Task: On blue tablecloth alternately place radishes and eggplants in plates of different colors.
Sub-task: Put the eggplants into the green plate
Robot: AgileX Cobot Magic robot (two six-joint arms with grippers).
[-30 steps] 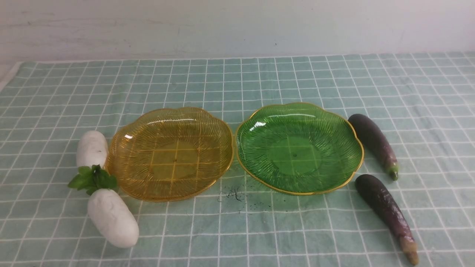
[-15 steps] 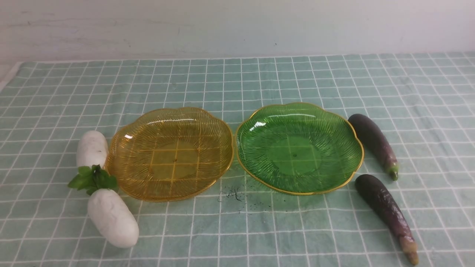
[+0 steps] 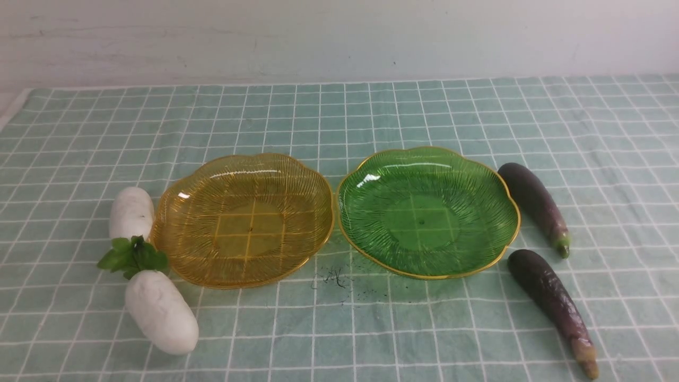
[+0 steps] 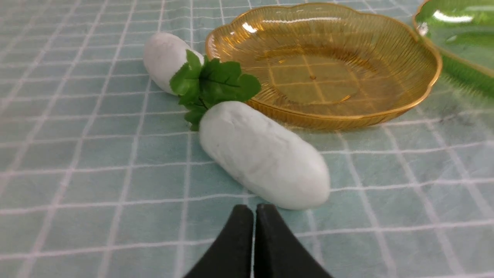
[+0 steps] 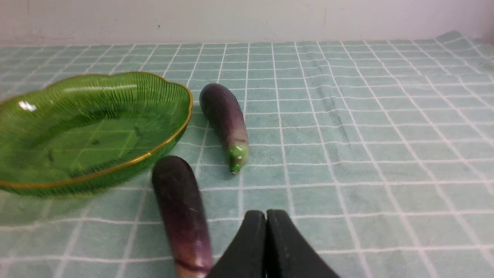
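**Both end effectors clenched; radishes and eggplants lie outside the plates**

Closest in, the left end effector [image 4: 254,210] hovers low with its black jaws pressed together on nothing. It sits just short of the near radish [image 3: 162,313], a plump, matte white oblong. The right end effector [image 5: 266,216] is likewise clenched and empty beside the near eggplant [image 3: 554,307], which is slim, glossy dark purple and fades to a tan stem.

A crinkled tuft of green leaves [image 3: 132,257] sprouts from the near radish's far end, just beside the amber plate [image 3: 244,217]. A few dark specks [image 3: 334,278] dot the cloth in front of the plates.

The amber plate and the green plate [image 3: 427,212] are translucent, ribbed, scalloped and gold-rimmed. Both are empty, and their rims stand just beside each other.

The far radish [image 3: 131,212] lies by the amber plate's left rim. The far eggplant [image 3: 533,204], with its green stem, lies by the green plate's right rim.

Beyond them the blue tablecloth [image 3: 339,111], gridded with thin white lines, runs open to its far edge under a pale wall [image 3: 339,37]. Open cloth also flanks both sides.

In the front view nothing has shifted since a second ago.
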